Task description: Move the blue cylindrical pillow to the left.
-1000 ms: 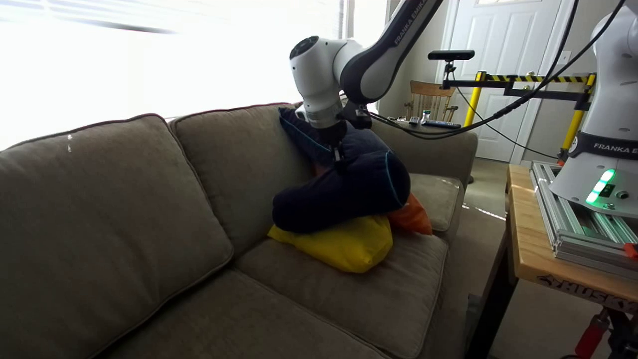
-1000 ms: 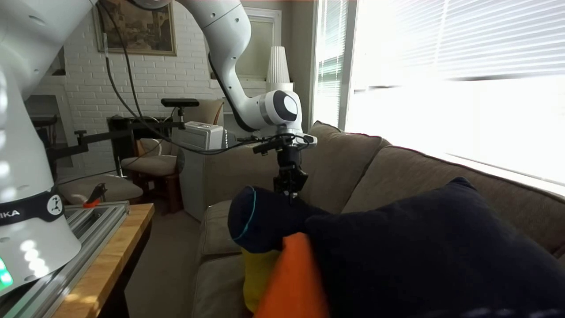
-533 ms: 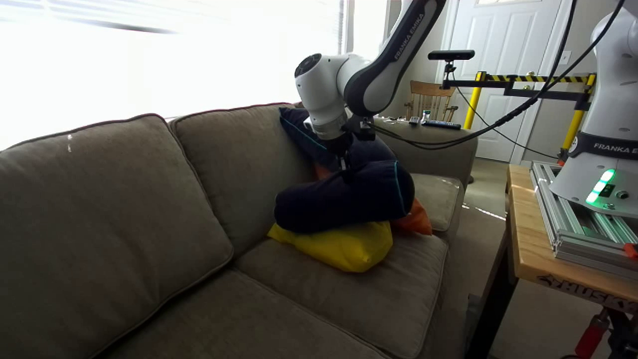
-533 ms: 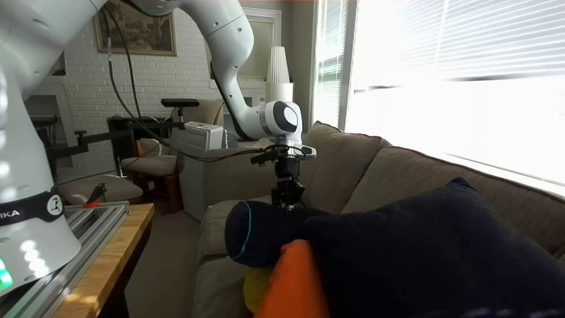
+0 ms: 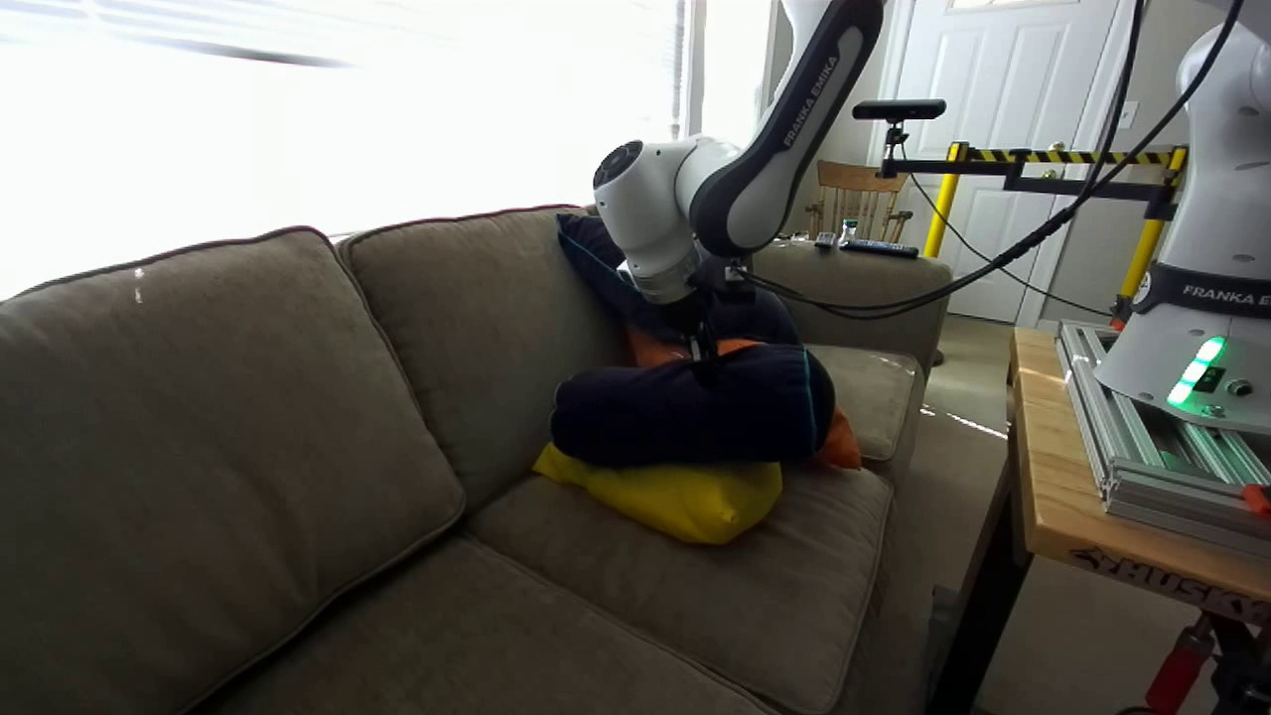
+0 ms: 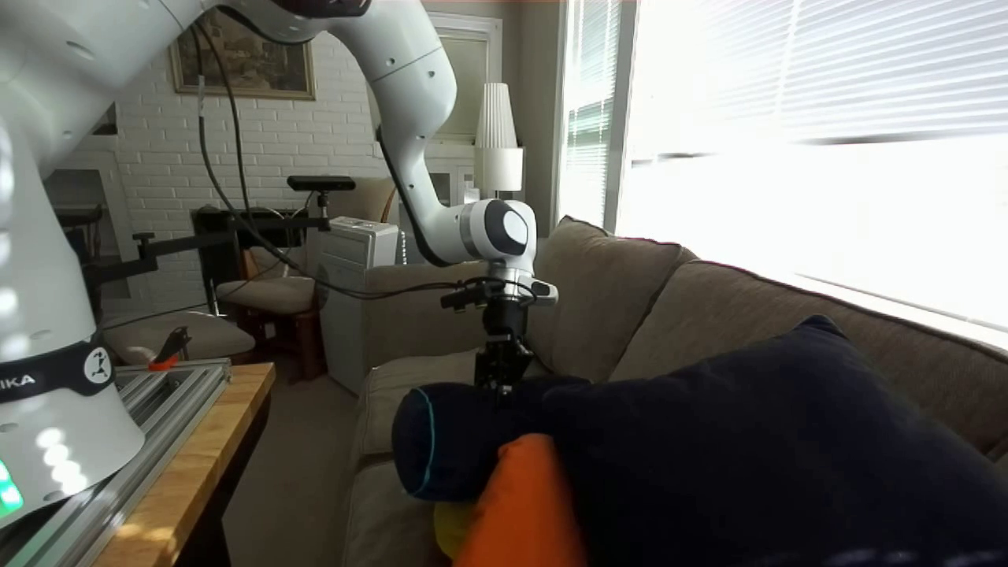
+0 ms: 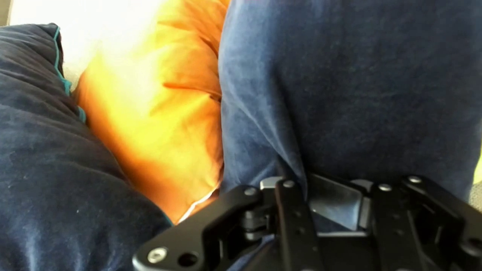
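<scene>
Exterior view: tool (image 5: 704, 363) pinching navy bolster (image 5: 685, 415) over yellow pillow (image 5: 695, 499); sofa seat (image 5: 715, 591) stretches beyond pillow's near edge.

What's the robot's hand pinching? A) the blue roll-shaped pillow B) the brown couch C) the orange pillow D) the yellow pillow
A: in the wrist view, the blue roll-shaped pillow has its cloth gathered into a fold right where the hand grips it.

One tube-shaped pillow (image 5: 675, 422), one navy cushion (image 6: 756, 465), one yellow cushion (image 5: 685, 499), one orange cushion (image 6: 524, 504) (four in all), one sofa (image 5: 248, 437), one table (image 5: 1058, 467).
</scene>
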Available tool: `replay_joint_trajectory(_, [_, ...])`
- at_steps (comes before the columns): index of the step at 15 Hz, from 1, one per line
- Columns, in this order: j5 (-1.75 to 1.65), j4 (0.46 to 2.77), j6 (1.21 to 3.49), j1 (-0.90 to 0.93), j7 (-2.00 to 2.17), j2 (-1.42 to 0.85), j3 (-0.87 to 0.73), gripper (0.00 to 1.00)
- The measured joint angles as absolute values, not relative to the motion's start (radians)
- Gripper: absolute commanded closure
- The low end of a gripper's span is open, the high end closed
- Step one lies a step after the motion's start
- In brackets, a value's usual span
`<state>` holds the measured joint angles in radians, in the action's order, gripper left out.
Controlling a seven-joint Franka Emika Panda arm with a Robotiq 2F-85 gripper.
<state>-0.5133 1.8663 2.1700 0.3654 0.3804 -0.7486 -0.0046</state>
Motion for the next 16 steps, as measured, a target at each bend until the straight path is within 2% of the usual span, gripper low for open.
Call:
replay_joint_trajectory(1, [-0.505,1.867,2.169,0.365,0.381,-0.753,-0.005,0.99])
replay_joint_trajectory(2, [-0.497,1.868,2.167,0.365,0.381,-0.758,-0.005,0.94])
replay_joint_trajectory(3, [-0.489,1.869,2.163,0.365,0.381,-0.762,-0.006,0.70])
replay_joint_trajectory(5, [-0.475,1.869,2.153,0.365,0.382,-0.771,-0.009,0.66])
replay_joint_trajectory(14, [-0.450,1.869,2.117,0.363,0.383,-0.780,-0.017,0.05])
replay_joint_trajectory(16, [-0.448,1.869,2.117,0.362,0.383,-0.780,-0.017,0.00])
